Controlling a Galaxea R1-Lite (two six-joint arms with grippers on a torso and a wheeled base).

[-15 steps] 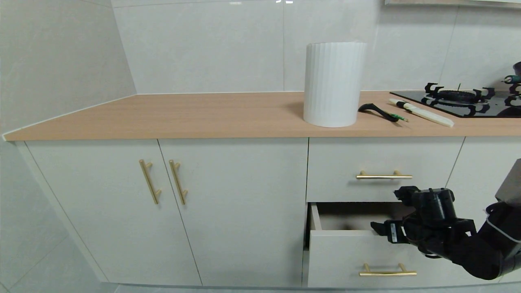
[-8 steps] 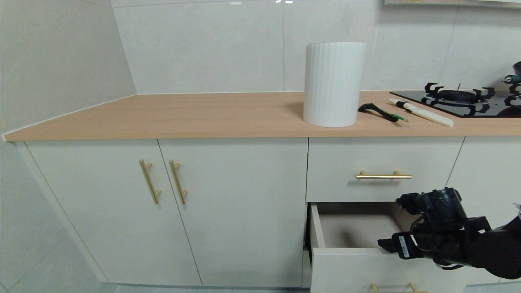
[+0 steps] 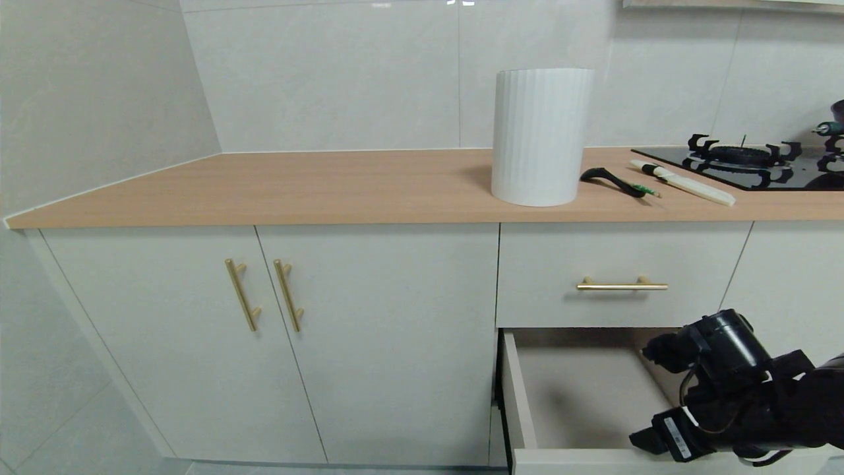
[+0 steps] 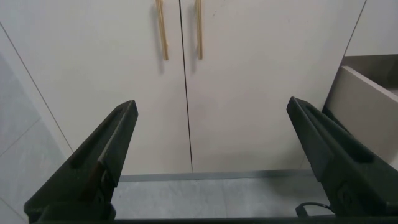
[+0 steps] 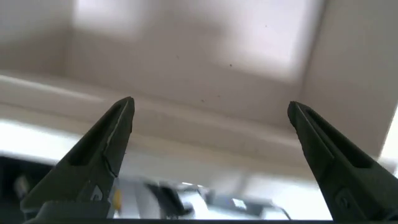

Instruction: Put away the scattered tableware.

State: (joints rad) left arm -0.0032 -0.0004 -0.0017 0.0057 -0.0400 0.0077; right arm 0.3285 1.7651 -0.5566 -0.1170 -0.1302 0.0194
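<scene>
Take the canister (image 3: 541,135) as your marker — peeler (image 3: 610,179) and knife (image 3: 686,183) lie right of it, hob (image 3: 738,158) beyond, open drawer (image 3: 580,396) below.

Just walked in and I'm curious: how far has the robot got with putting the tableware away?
Done: the lower drawer is pulled out; nothing shows inside it. In hand: nothing; the right gripper hovers open at the drawer's front. To do: the black-handled utensil and the cream-coloured utensil lie on the countertop, waiting to be moved.
</scene>
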